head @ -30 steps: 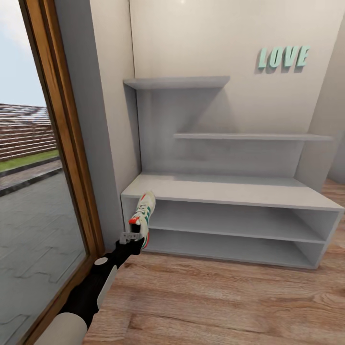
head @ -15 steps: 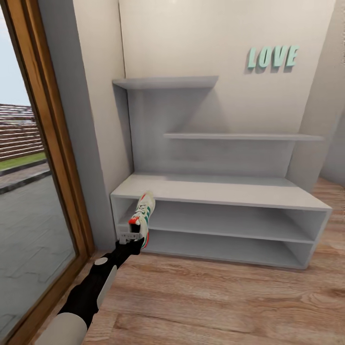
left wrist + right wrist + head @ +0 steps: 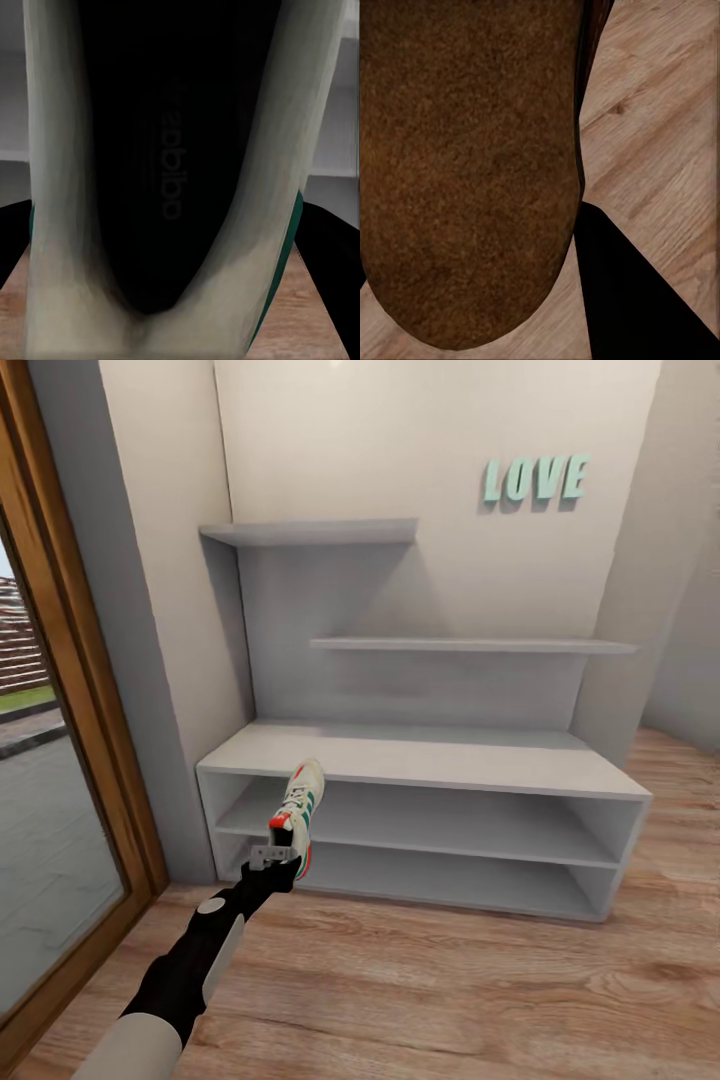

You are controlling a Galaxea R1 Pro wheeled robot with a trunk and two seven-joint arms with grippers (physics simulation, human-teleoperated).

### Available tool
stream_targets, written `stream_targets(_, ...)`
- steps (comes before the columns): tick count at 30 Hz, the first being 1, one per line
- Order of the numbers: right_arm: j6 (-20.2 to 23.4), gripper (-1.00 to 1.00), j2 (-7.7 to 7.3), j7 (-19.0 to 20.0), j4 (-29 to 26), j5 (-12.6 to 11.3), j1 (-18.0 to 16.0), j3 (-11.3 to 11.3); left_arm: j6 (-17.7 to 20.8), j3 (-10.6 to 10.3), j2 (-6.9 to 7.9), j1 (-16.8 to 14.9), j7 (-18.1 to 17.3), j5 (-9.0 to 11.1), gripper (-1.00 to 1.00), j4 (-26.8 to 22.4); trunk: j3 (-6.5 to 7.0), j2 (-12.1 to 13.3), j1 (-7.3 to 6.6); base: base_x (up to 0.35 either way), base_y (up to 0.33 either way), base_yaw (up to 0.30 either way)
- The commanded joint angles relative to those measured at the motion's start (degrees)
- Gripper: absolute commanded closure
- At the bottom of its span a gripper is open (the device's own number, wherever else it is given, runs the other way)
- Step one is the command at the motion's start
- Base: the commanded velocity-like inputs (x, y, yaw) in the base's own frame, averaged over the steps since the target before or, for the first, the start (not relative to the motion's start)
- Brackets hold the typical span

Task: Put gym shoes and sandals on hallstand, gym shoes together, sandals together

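Fingers of the left gripper [image 3: 275,854] clamp the gym shoe [image 3: 299,810] by its heel — lift it clear of the hallstand [image 3: 430,757] edge, then set it flat on top.

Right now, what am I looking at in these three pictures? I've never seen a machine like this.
It is a simulated wheeled robot with two arms, steered by a person.

The wide picture comes from a camera on its head. It faces a white shoe rack on a wood floor, with "LOVE" lettering on the wall and a glass door at the left. The left arm reaches forward, and its gripper holds a white sneaker up in front of the rack.

The other two pictures come from cameras near each gripper. The left one looks straight into that sneaker's dark inside. The right one is up close to a brown sandal above the floor; the fingers are hidden, so I cannot confirm the grip.

The rack's shelves are bare.
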Motion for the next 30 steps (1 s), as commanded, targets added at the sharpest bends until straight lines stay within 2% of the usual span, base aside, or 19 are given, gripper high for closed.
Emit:
stream_targets(1,0.29,1.0,0.0,0.0,-0.02,-0.3,-0.05,-0.07,0.48,0.04,-0.01,-0.02,-0.07,0.53,1.0,-0.11,-0.06,-0.03,-0.01,0.0,-0.344,0.0)
stream_targets(14,0.29,1.0,0.0,-0.01,-0.02,-0.3,-0.05,-0.07,0.74,-0.05,0.07,0.0,-0.01,0.36,1.0,-0.1,-0.06,-0.03,-0.01,0.0,-0.302,0.0)
stream_targets(18,0.29,1.0,0.0,0.0,-0.02,-0.3,-0.05,-0.07,0.76,-0.04,0.09,0.0,-0.01,0.35,1.0,-0.03,0.02,-0.03,-0.01,0.0,-0.078,-0.075)
stream_targets(30,0.29,1.0,0.0,-0.06,-0.02,-0.3,-0.05,-0.07,0.83,-0.03,0.2,0.01,-0.01,0.51,1.0,0.48,0.71,-0.03,-0.01,0.0,-0.004,-0.225)
